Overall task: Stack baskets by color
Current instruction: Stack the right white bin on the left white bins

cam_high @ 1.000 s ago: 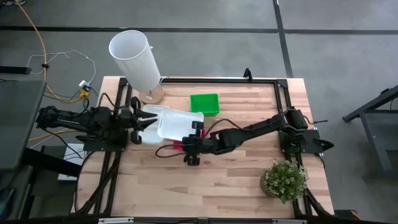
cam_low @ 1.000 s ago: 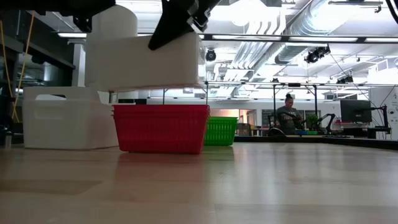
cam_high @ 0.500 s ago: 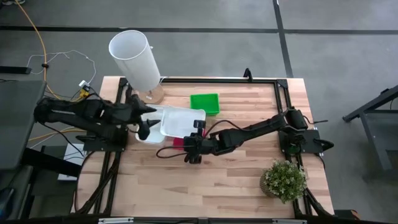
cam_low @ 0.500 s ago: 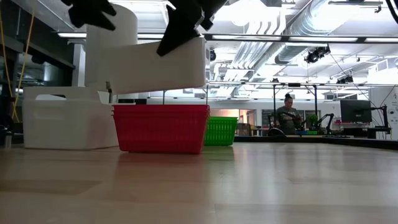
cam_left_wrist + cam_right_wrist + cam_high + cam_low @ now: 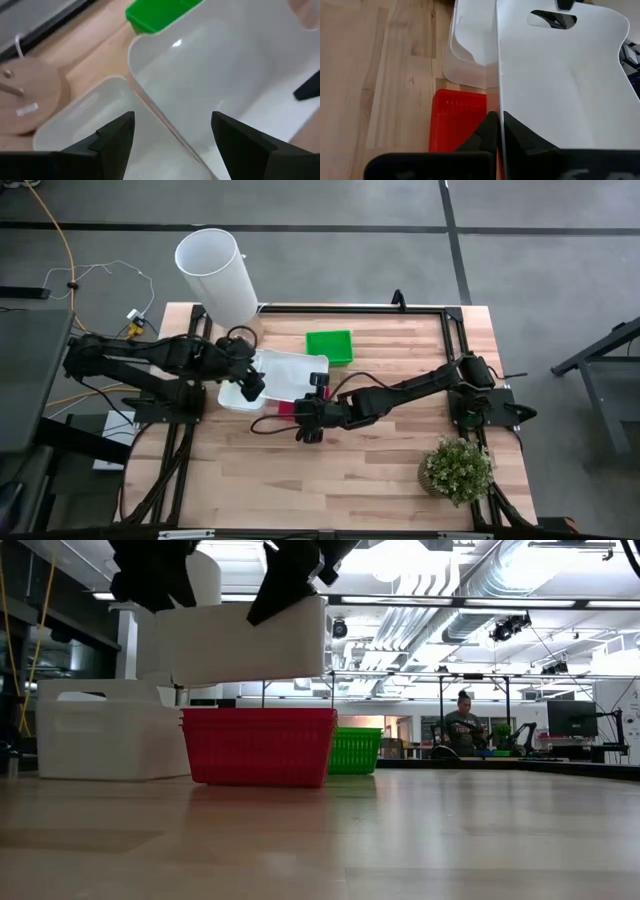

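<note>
A white basket [image 5: 292,375] hangs over the table's middle, with my right gripper [image 5: 316,392] shut on its right end. Partly under it a red basket [image 5: 260,745] stands on the wood. To its left a second white basket [image 5: 100,730] rests on its base. A green basket [image 5: 329,346] stands farther back. My left gripper [image 5: 172,132] is open above the lifted basket's left end. It points down, one finger to each side of that basket's rim [image 5: 150,107], and I see no touch. My right gripper pinches a wall of the lifted white basket [image 5: 498,107] near its right end, one finger on each face, the wall edge-on between them. The fingers [image 5: 480,135] come from the table's right, slanting down. The basket [image 5: 245,645] hangs clear of the red one, its right end slightly higher.
A tall white cylinder [image 5: 215,275] on a round wooden base stands at the far left corner. A small potted plant [image 5: 457,468] sits near the right front. A black frame [image 5: 440,310] runs along the table's far and right edges. The near half of the wood is bare.
My left gripper has come closer to the lifted white basket's left end. It has sunk, gone toward the table's right over that end, and tipped from nearly level to pointing down. The basket stays aloft in my right gripper, hardly shifted.
</note>
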